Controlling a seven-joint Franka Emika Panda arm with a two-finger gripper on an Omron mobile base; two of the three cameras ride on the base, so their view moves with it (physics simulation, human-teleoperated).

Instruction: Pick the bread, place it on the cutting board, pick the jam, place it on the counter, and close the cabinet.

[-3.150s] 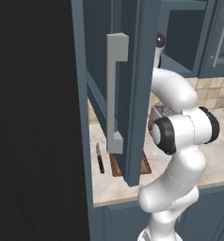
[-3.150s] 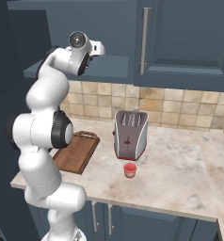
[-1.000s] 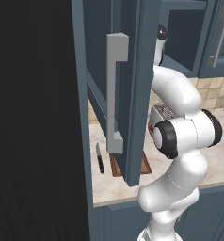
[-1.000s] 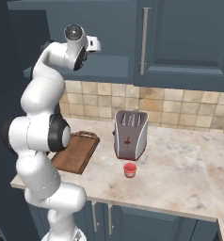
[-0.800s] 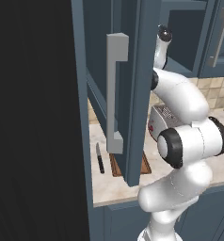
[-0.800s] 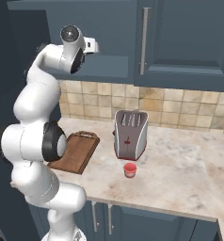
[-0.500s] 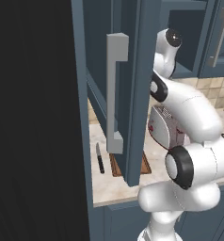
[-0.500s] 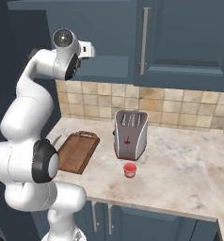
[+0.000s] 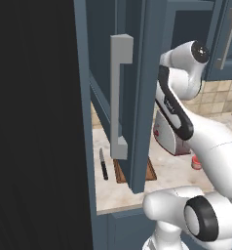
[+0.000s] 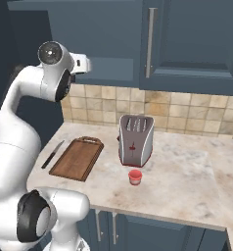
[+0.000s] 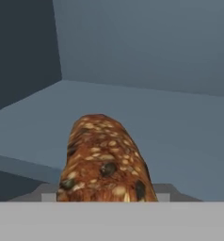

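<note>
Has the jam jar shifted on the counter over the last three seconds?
No. The jam jar stands at the same spot just in front of the toaster on the counter, right of the cutting board, as before.

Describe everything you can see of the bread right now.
The bread is a small brown loaf chunk with a darker, seeded crust, pale flecks and a few dark spots. In the hand view it sits close in front of the camera, running away from it, inside the blue-grey cabinet, with the shelf floor and back wall behind it. Its lower end is cut off, so what touches it cannot be told.
</note>
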